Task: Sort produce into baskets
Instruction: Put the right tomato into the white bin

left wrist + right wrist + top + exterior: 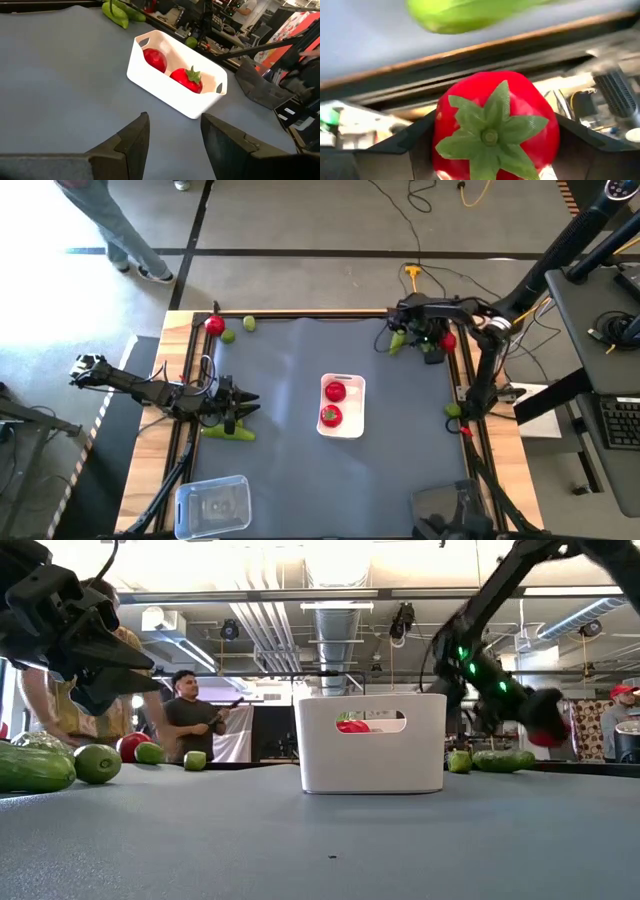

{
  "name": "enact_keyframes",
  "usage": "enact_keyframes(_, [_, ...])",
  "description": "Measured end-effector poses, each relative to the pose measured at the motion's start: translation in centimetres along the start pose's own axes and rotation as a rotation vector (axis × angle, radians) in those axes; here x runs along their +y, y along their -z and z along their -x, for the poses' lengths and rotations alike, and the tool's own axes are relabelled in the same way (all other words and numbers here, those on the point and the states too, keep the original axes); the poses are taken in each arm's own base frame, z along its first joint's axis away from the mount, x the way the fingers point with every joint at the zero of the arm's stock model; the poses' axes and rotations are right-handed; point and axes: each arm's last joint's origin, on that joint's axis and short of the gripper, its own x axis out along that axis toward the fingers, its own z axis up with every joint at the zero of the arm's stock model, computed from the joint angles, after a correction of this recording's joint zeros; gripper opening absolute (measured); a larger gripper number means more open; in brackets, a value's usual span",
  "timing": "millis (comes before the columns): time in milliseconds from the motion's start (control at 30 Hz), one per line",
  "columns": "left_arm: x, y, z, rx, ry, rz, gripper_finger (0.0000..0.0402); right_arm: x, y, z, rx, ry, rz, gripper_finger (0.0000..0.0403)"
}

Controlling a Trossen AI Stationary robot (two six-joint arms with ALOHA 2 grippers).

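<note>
A white tray (342,406) in the middle of the table holds two red tomatoes (334,391); it also shows in the left wrist view (172,75). My right gripper (441,342) is at the table's far right corner, shut on a red tomato (492,125) with a green calyx. A green cucumber (399,340) lies just beside it. My left gripper (172,145) is open and empty at the left side, next to another cucumber (228,432). A tomato (214,325) and two limes (228,335) lie at the far left corner. My right gripper pinches the tomato by its two opposite sides (439,137) between its two fingers (402,145). The green calyx faces the wrist camera. In the low view the tomato (545,730) hangs clear of the table.
A clear tray (213,506) stands at the near left and a dark tray (450,510) at the near right. One lime (453,410) lies at the right edge. People stand beyond the table's far side (190,725).
</note>
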Motion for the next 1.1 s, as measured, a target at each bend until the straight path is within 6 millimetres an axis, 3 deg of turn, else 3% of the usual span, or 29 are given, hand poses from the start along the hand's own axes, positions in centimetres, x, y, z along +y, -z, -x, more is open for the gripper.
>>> enact_keyframes(100, [0.0, 0.0, 0.0, 0.000, 0.000, 0.000, 0.0162, 0.4, 2.3, 3.5, -0.168, -0.019, -0.112, 0.0283])
enact_keyframes(200, [0.0, 0.0, 0.0, 0.000, 0.000, 0.000, 0.0162, 2.3, 4.6, 7.0, -0.410, -0.129, -0.180, 0.0285])
enact_keyframes(367, [0.0, 0.0, 0.0, 0.000, 0.000, 0.000, 0.0162, 7.8, 7.3, 11.8, -0.856, -0.319, -0.132, 0.0287])
enact_keyframes(500, [0.0, 0.0, 0.0, 0.000, -0.001, 0.000, 0.0162, 12.6, 7.6, 14.7, -1.134, -0.375, -0.120, 0.0288])
enact_keyframes(733, [0.0, 0.0, 0.0, 0.001, 0.000, 0.000, 0.0162, 18.6, 5.2, 17.2, -1.365, -0.425, -0.158, 0.0295])
enact_keyframes(867, [0.0, 0.0, 0.0, 0.000, 0.000, -0.001, 0.0162, 20.1, 2.5, 17.0, -1.361, -0.369, -0.176, 0.0295])
enact_keyframes(1100, [0.0, 0.0, 0.0, 0.001, -0.001, -0.001, 0.0162, 21.0, -2.1, 15.3, -1.239, -0.270, -0.142, 0.0296])
